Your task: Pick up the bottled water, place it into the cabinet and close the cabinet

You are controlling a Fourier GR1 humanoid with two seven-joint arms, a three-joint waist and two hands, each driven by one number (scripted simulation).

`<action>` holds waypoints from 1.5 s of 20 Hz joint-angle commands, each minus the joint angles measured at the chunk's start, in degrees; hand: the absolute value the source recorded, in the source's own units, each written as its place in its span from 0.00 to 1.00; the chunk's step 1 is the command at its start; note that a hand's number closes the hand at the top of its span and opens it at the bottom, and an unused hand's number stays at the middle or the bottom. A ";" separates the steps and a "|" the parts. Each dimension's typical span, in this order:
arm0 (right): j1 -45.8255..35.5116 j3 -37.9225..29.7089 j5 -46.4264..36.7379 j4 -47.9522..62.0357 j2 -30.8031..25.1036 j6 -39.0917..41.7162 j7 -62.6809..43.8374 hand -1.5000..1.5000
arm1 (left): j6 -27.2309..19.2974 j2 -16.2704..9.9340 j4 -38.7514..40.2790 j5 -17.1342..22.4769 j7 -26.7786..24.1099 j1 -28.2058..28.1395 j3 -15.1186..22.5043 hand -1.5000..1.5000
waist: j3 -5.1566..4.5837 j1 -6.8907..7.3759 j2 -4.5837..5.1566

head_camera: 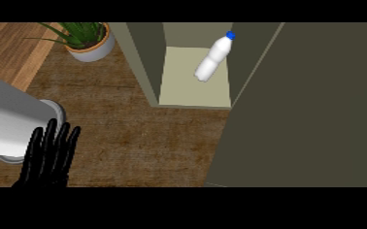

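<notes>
Left hand: open, fingers straight, empty, at counter's near left edge.
Bottled water: inside cabinet, tilted; blue cap toward back right.

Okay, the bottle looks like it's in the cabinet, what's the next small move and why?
Probably start swinging the cabinet door shut. The bottled water already lies tilted inside the cabinet, no hand holds it, and the door stands open at the right. Only the left hand shows, open at the lower left; the right is out of view.
</notes>
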State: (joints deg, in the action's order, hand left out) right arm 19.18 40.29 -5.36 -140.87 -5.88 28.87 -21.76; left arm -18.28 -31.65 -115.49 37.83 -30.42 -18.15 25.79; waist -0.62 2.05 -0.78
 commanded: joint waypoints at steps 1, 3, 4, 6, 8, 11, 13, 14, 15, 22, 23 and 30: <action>-6.76 9.15 -7.90 1.44 5.58 -8.21 -4.12 1.00 | 1.71 -1.57 -1.27 1.37 -0.50 -1.95 -1.94 0.00 | -0.08 0.27 -0.04; -10.66 7.71 -7.69 2.46 5.56 -8.87 -4.49 1.00 | 3.05 -2.34 -1.11 2.19 -0.43 -1.83 -2.90 0.00 | -0.13 0.66 0.18; -11.75 8.49 -7.87 3.54 5.54 -9.61 -4.75 1.00 | 4.00 -2.20 0.91 2.42 -1.03 -2.02 -3.18 0.00 | -0.11 0.13 0.33; -13.40 7.42 -6.99 3.50 5.49 -9.80 -4.66 1.00 | 4.79 -2.52 -0.32 3.43 -1.11 -2.33 -3.96 0.00 | -0.17 0.70 0.27; -15.05 7.25 -6.59 5.22 5.45 -10.61 -4.75 1.00 | 4.43 -1.87 -0.11 2.82 -1.43 -2.25 -3.39 0.00 | -0.06 0.55 0.52; -15.58 7.39 -5.40 5.03 5.40 -10.30 -6.56 1.00 | 4.96 -2.60 -1.16 3.70 -1.30 -2.44 -4.73 0.00 | -0.16 0.97 0.48; -17.33 5.82 -4.59 6.07 5.38 -9.86 -6.22 1.00 | 6.20 -3.16 -0.77 3.21 -1.84 -2.97 -4.39 0.00 | -0.19 1.85 0.86; -17.18 6.40 -4.38 6.26 5.37 -10.08 -5.73 1.00 | 6.63 -3.62 -1.20 3.99 -1.14 -2.78 -4.82 0.00 | -0.14 1.59 0.82; -17.05 5.84 -3.88 5.72 5.36 -9.15 -6.67 1.00 | 6.40 -3.63 -0.66 4.11 -1.03 -2.93 -5.07 0.00 | -0.30 1.93 0.97; -17.72 3.95 -2.22 7.91 5.35 -9.30 -5.63 1.00 | 7.45 -3.66 -1.12 4.45 -1.92 -3.25 -5.80 0.00 | -0.15 3.11 1.50; -16.85 4.06 -1.33 6.58 5.35 -9.78 -6.37 1.00 | 7.73 -4.06 -1.22 4.49 -1.89 -3.68 -5.98 0.00 | -0.19 3.03 1.37; -15.88 4.14 5.47 9.23 5.37 -9.18 -5.97 1.00 | 10.16 -4.60 -0.99 4.75 -2.63 -3.87 -6.08 0.00 | -0.22 5.11 2.36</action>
State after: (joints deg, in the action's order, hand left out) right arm 6.16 41.47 -0.78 -138.97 -9.96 28.20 -25.62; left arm -9.13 -35.94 -116.35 42.53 -32.72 -21.77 19.77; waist -0.83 6.19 1.21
